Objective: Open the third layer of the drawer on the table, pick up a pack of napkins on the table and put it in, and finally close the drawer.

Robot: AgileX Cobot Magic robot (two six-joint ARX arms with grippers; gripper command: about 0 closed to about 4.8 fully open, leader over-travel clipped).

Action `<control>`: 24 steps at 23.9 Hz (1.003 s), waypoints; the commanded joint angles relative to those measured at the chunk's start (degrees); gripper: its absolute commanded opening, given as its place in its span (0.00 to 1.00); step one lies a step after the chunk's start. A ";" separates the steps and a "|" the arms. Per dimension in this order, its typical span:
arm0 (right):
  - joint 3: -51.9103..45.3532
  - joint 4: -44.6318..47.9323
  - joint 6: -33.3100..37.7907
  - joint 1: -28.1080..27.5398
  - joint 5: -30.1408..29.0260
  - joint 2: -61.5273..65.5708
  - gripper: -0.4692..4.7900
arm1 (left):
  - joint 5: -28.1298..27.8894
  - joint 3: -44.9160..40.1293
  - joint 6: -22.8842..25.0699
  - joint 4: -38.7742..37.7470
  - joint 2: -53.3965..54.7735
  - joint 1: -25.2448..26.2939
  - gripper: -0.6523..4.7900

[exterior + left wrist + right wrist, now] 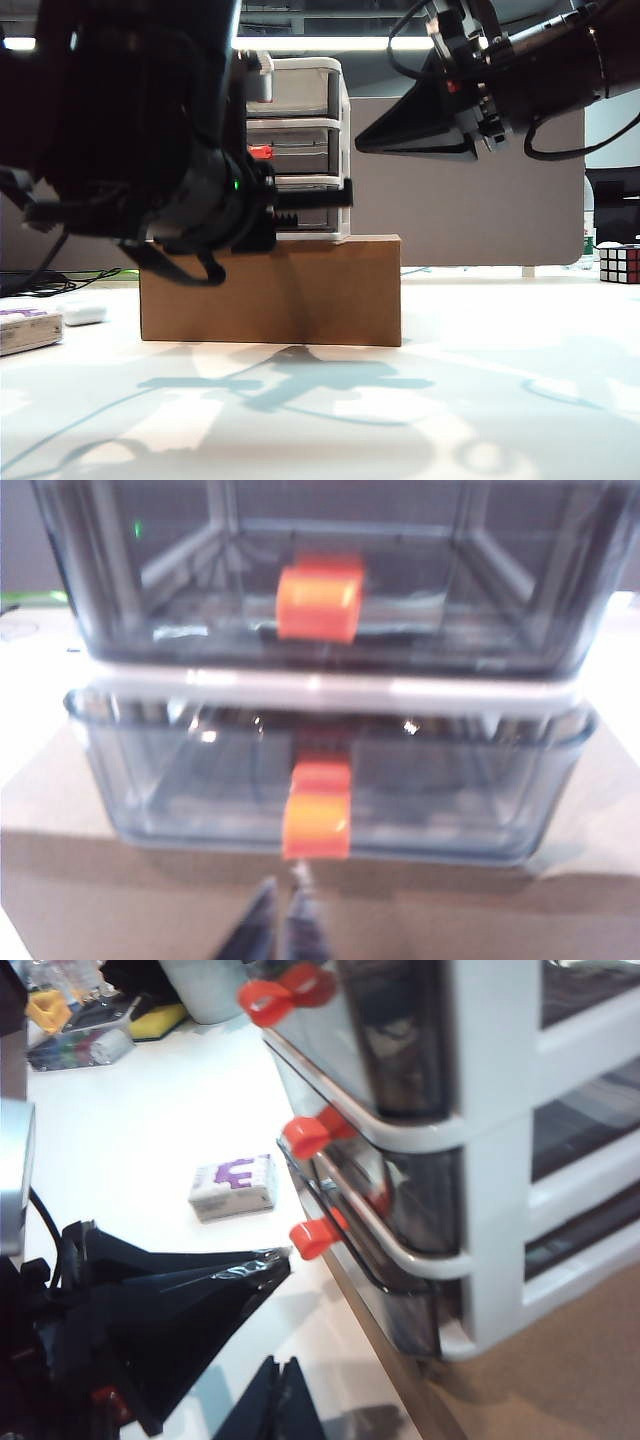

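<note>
Small white-framed 3-tier drawer unit (pixel 305 150) w/ smoky grey drawers sits on brown cardboard box (pixel 272 290) on white desk (pixel 480 380). Lowest drawer (pixel 330 790) slightly open; light, slides easy; only hold is its small red handle (pixel 318 820), hard and slick.

Left pincer (pixel 283 925) shut, empty, just below that handle.

Right pincer (pixel 270 1400) shut, empty, beside unit.

Soft pale napkin pack w/ purple print (pixel 235 1186) flat on desk, well apart; squashy, take across short sides.

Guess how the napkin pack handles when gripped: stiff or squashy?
The napkin pack is probably squashy: its wrapper looks soft and rounded at the edges. Likely light. It lies flat on the table, so it is unlikely to roll.
</note>
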 commanded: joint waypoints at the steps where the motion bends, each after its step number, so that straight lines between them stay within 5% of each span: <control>1: 0.37 0.98 0.35 0.09 -0.24 -0.17 0.08 | 4.31 0.09 3.34 2.89 -0.28 0.72 0.36; 17: 0.37 0.96 0.52 0.48 -0.11 -0.17 0.08 | 17.88 0.15 1.29 3.13 -0.26 7.87 0.34; 24: 0.37 0.96 0.55 0.48 -0.15 -0.17 0.08 | 18.73 0.15 0.50 3.34 -0.26 7.87 0.34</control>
